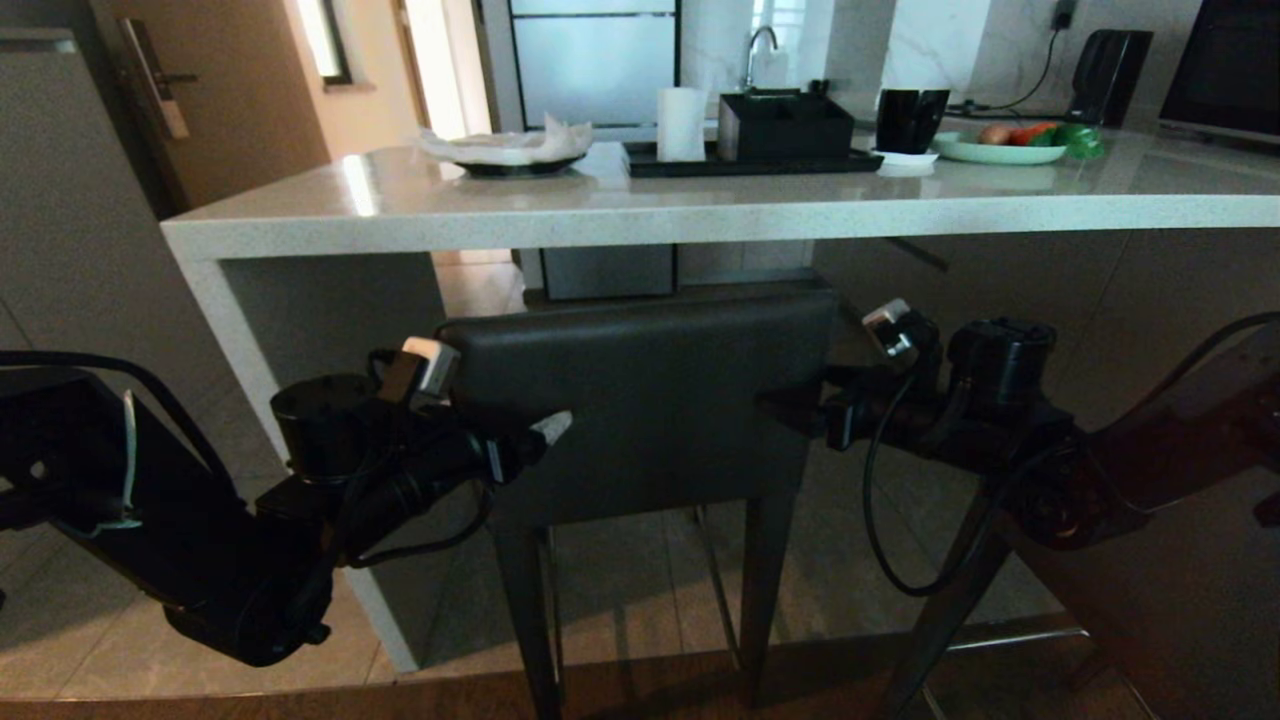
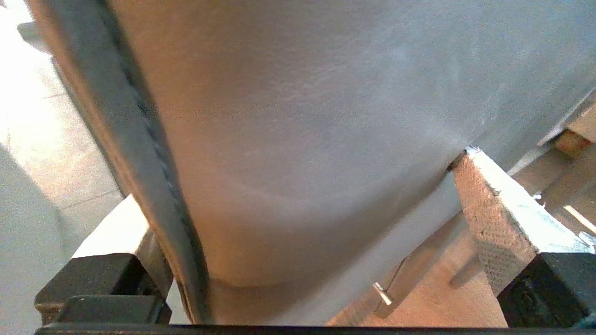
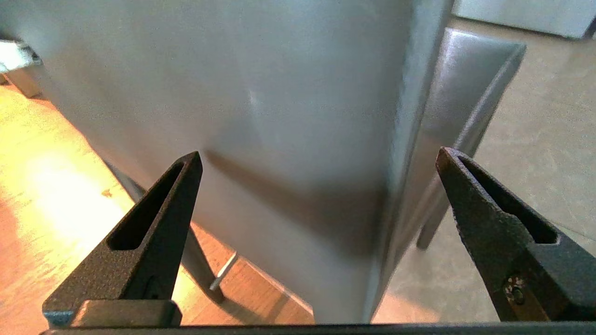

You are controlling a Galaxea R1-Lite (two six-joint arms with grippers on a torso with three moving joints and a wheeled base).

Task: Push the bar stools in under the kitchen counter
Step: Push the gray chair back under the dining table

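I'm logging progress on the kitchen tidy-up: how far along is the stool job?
Done: the bar stool stands at the kitchen counter, backrest just below its edge. In hand: left gripper and right gripper, both open, straddle the backrest's two side edges. Left: a second stool's legs show at the right.

Right hand (image 3: 319,158) spread wide, fingers (image 3: 153,232) straddling bar stool backrest (image 3: 279,116) edge, wooden floor (image 3: 51,186) below

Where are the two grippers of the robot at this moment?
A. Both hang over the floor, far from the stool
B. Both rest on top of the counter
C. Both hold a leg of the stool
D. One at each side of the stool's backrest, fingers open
D: the left gripper and the right gripper stand at the two sides of the stool backrest, open, below the counter.
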